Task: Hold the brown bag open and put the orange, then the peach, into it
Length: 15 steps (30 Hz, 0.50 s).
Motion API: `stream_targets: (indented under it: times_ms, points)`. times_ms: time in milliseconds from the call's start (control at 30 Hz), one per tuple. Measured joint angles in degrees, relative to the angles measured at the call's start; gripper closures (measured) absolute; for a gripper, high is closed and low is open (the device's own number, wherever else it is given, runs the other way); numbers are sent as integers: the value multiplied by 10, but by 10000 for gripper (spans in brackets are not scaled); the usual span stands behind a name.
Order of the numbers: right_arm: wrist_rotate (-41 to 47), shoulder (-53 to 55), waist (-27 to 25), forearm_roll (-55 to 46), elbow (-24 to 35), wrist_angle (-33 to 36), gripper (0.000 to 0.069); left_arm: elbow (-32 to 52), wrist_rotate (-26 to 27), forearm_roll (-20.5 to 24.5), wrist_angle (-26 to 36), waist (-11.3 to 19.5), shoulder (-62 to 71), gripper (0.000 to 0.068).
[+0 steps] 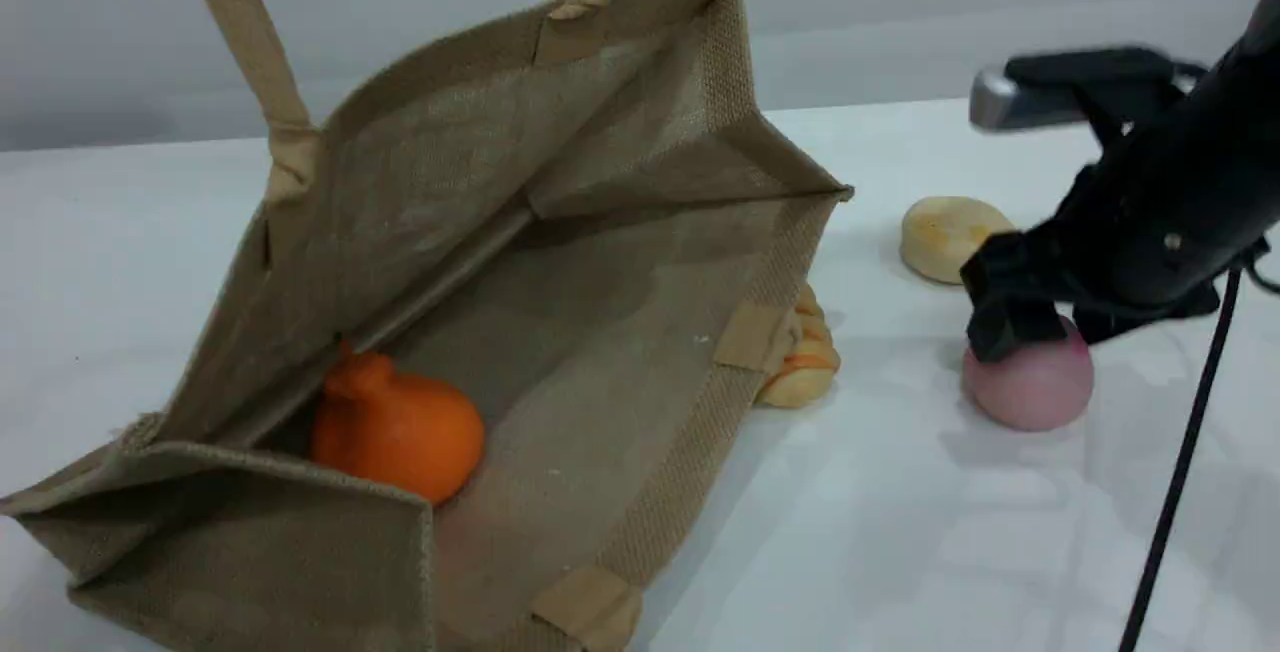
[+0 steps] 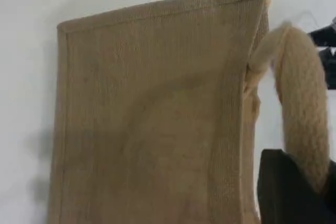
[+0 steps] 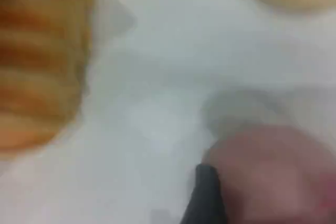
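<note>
White table point(image 1: 900, 532): brown bag point(image 1: 450, 162) holds orange point(image 1: 400, 432).

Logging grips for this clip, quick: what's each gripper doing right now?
Left gripper: closed on the rope handle of the brown bag.
Right gripper: open, straddling the peach on the table.

Right arm point(image 1: 1190, 202): I see a glossy black, rounded housing with one small pale screw point(image 1: 1172, 242).
Wrist camera point(image 1: 1010, 97): silver-grey end, black mount.
Cable point(image 1: 1180, 472): thin, black.
Left fingertip point(image 2: 286, 195): matte black, blocky.
</note>
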Motion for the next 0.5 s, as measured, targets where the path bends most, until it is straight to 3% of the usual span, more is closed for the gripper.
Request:
stream_targets:
  times_ms: [200, 267, 333, 500]
  points:
    - [2, 26, 0, 10, -1, -31, 193, 0, -2, 0, 0, 0, 0, 604]
    - [2, 27, 0, 22, -1, -35, 222, 0, -2, 0, 0, 0, 0, 604]
    - [2, 27, 0, 24, -1, -30, 301, 0, -2, 0, 0, 0, 0, 604]
    - [1, 22, 0, 24, -1, 13, 619, 0, -2, 0, 0, 0, 0, 604]
